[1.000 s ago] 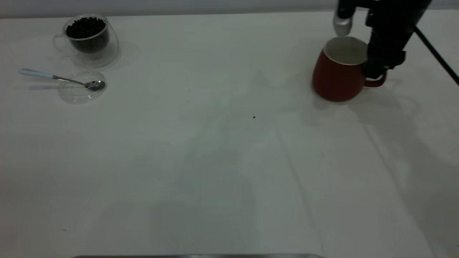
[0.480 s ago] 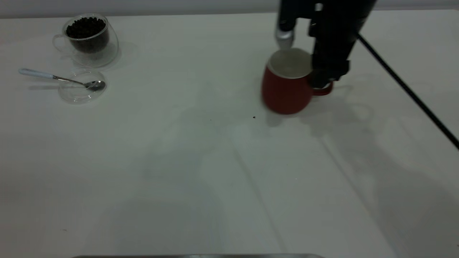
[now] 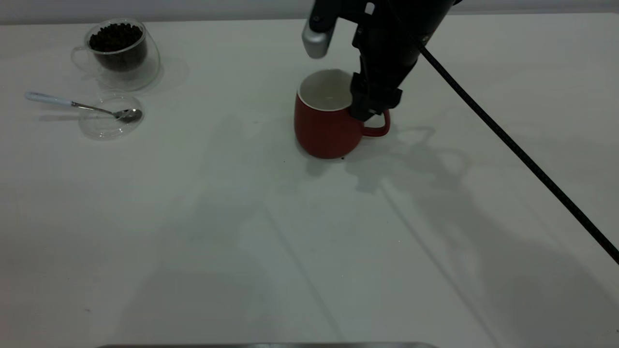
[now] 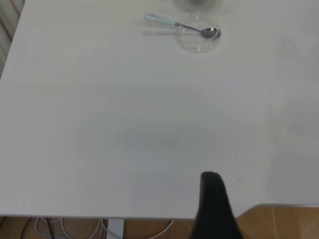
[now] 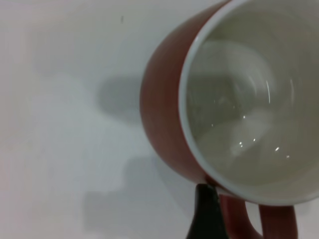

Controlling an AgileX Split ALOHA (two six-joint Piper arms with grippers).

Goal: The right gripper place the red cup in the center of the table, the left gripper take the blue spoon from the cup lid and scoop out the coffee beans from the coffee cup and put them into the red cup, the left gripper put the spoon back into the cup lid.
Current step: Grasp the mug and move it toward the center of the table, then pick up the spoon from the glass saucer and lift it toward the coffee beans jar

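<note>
So my right gripper [image 3: 370, 113] is clamped on the red cup [image 3: 325, 123] by its handle side, cup upright around mid-table [image 3: 309, 251]. The blue spoon [image 3: 77, 105] lies way off toward my left arm's side, handle pointing away from the cup, so that one's nearer.

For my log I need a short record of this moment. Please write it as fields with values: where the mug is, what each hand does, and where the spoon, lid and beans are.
red cup: upright, near the middle of the table, inside empty
right hand: at the cup's handle, seems shut on it
left hand: only one dark finger seen in its wrist view, over the table's near edge, away from everything
blue spoon: bowl resting in the cup lid, handle sticking out over the rim
coffee beans: in the coffee cup, far left corner
</note>
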